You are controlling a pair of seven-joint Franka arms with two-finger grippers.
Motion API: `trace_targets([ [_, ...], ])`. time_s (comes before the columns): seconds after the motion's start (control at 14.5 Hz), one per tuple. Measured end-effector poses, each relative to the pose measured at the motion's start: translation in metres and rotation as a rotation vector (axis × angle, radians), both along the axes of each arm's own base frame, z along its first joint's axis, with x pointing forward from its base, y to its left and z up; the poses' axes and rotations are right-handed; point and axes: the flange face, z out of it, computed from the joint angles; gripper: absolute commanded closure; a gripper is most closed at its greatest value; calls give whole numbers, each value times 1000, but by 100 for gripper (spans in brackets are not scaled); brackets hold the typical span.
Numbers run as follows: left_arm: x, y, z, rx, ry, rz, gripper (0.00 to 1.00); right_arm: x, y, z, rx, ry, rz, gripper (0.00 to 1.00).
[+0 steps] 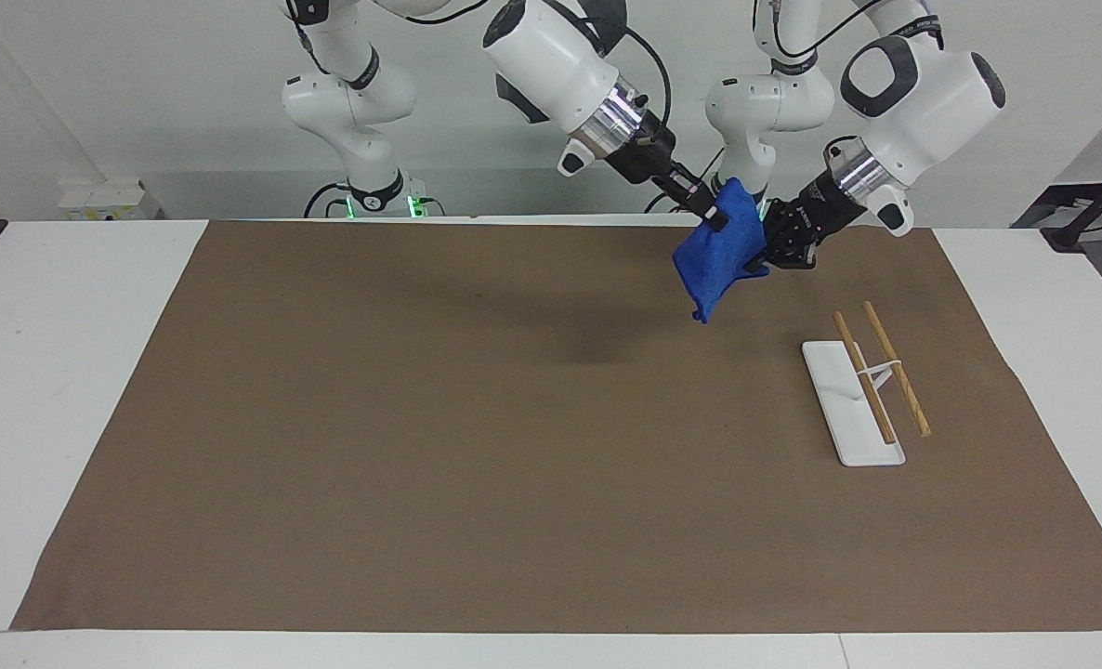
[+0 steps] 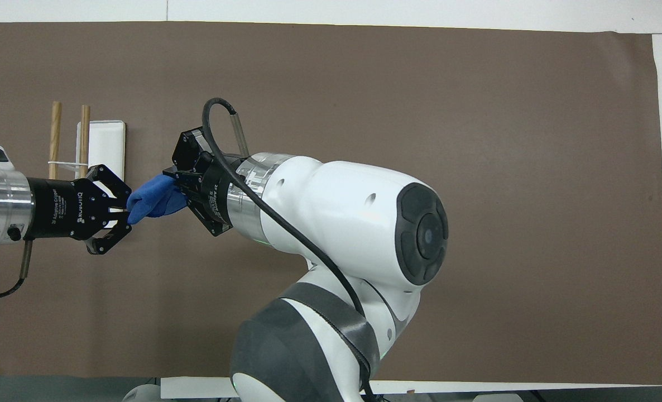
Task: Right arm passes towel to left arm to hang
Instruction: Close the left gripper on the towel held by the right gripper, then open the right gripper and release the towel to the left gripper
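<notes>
Towel [image 1: 720, 249] pinched from both ends, mid-handover above the tabletop [image 1: 86, 390].

Clamped at its top by the right hand [image 1: 711, 216], clamped at its 3 o'clock edge by the left hand [image 1: 767, 256]; hanging clear of the brown mat [image 1: 477, 446] at 11 o'clock from the rack [image 1: 862, 390], ready for release and hanging.

A bright-blue terry towel [image 1: 720, 253] hangs bunched in mid-air above the brown mat [image 1: 514, 446], pinched between the right claw [image 1: 714, 216] and left claw [image 1: 763, 260].
</notes>
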Motion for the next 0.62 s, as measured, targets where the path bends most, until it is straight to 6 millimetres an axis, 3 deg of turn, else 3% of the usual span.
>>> trace_targets([
  [0.07,0,0,0,0,-2,0,100,0,0,0,0,0,0,99],
  [0.14,1,0,0,0,-5,2,100,0,0,0,0,0,0,79],
  [0.28,3,2,2,2,-22,12,100,0,0,-1,0,2,0,8],
  [0.34,4,2,3,3,-31,17,100,1,0,-2,-1,3,0,0],
  [0.62,11,12,6,7,-84,42,100,1,0,-2,-2,1,2,0],
])
